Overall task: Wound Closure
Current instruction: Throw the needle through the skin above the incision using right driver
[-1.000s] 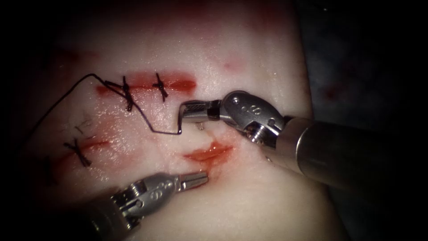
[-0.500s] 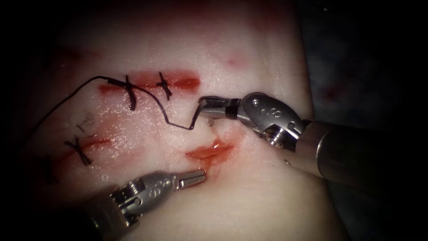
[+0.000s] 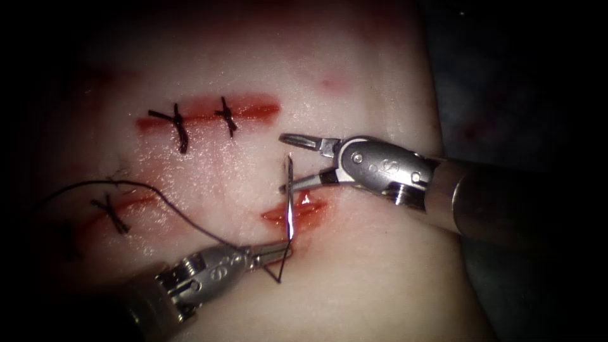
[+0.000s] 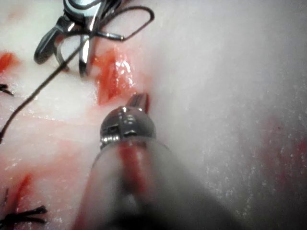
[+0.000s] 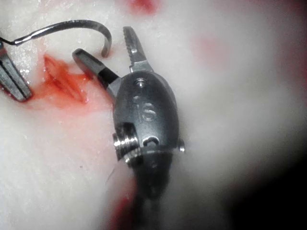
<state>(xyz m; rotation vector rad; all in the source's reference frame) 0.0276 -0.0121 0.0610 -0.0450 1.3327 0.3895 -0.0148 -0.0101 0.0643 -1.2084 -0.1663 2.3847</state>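
The left tool's jaws (image 3: 278, 251) are closed beside the needle (image 3: 289, 196), not gripping it. From the left wrist those jaws (image 4: 138, 99) read as one thin, red-smeared tip. The right tool's jaws (image 3: 285, 163) stand wide open and hold nothing. From the right wrist their toothed inner faces show (image 5: 101, 42), and the needle's point hangs in the gap between them.

The needle is a slim, bright steel curve. From the endoscope it stands on edge as a near-straight line over the cut (image 3: 310, 210). From the right wrist its arc (image 5: 72, 22) sweeps above the cut (image 5: 62, 79) and looks clear of the tissue (image 3: 354, 278).

Dark thread (image 3: 158, 193) kinks just below the left jaws, then runs in a long slack curve across the tissue left of the cut.

The cut is a short, wet, red-lined slit, unstitched, lying between the two tools. The tissue is pale, glossy and faintly pebbled. Up and left lie two dark knotted stitches (image 3: 178, 123) (image 3: 227, 117) over a red line, and another (image 3: 111, 212) lies at far left. Bare tissue lies open below the cut. Its right edge drops to a dark table (image 3: 519, 95) behind the right shaft.
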